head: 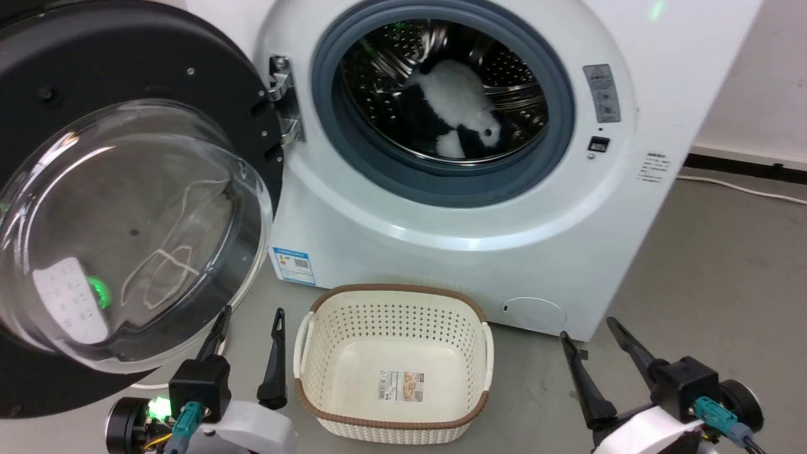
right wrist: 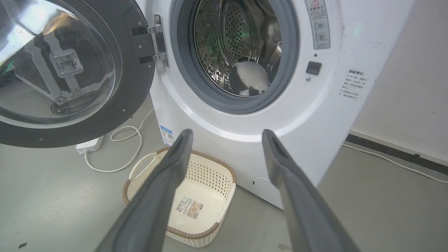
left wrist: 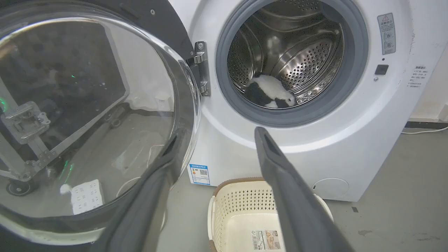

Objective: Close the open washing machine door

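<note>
both claws are spread wide with nothing between their fingers; the washing machine door (head: 132, 221) stands swung fully open, just ahead of and to the left of the left claw (head: 251, 310), hung by its steel hinge (left wrist: 202, 66) on the washing machine (head: 454, 252), which is ahead of both claws; in the head view the left claw's outer fingertip sits at the lower edge of the door's glass bowl, and the left wrist view shows that finger crossing the bowl's rim, though whether it touches i cannot tell; the right claw (head: 586, 328) hangs well apart from the door, near the machine's lower right corner; a cream perforated basket (head: 397, 288) sits on the floor between the two claws, just right of the left one; ahead of and above the claws, a black and white plush toy (head: 451, 94) lies in the drum; the right wrist view adds a white power strip (right wrist: 89, 145) with a looped cable on the floor under the door, far left of that claw
</note>
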You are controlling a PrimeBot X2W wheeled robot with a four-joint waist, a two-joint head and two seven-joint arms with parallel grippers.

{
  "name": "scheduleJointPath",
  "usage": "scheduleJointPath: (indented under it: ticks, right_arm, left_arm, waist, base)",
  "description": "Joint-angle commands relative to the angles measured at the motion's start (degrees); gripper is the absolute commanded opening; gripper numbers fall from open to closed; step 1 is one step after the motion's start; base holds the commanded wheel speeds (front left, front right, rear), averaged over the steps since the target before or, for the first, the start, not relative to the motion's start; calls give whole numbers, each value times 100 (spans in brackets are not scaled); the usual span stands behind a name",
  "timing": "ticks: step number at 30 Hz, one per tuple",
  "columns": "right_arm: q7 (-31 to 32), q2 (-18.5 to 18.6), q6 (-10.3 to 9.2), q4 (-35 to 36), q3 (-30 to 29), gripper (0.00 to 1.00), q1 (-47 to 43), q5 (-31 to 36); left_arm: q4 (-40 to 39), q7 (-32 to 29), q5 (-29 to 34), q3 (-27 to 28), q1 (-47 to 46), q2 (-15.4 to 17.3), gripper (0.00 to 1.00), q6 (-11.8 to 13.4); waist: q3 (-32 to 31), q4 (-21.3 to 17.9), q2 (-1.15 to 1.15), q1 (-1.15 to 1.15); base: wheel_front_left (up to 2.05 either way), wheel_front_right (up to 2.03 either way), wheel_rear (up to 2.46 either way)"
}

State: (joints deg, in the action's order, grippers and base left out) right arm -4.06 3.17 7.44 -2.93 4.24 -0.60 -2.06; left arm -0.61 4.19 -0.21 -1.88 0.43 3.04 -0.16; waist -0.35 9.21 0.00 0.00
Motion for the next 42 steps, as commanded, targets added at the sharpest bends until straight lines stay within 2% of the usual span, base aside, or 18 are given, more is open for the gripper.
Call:
scheduleJointPath:
  ticks: [1,38,39,40,42]
  right_arm:
    - [-68,16,2,-55,79,100,110,-47]
    - [-548,57,3,-620,707,100,349,-306]
    - [-585,72,3,-653,756,100,350,-319]
    - [-620,85,3,-679,793,100,344,-328]
    - [-644,89,3,-690,814,100,336,-331]
  left_arm:
    - [-53,81,-51,-2,105,19,100,28]
    - [-259,536,-128,13,344,8,100,149]
    - [-257,572,-166,2,373,4,33,156]
    - [-214,607,-201,-14,404,2,0,127]
    - [-236,631,-249,38,393,1,0,133]
  waist:
    - [19,73,0,0]
    - [28,994,0,0]
    - [30,1067,0,0]
    - [35,1141,0,0]
    - [50,1192,0,0]
  base:
    - [0,0,0]
    - [0,0,0]
    - [0,0,0]
    - [0,0,0]
    - [0,0,0]
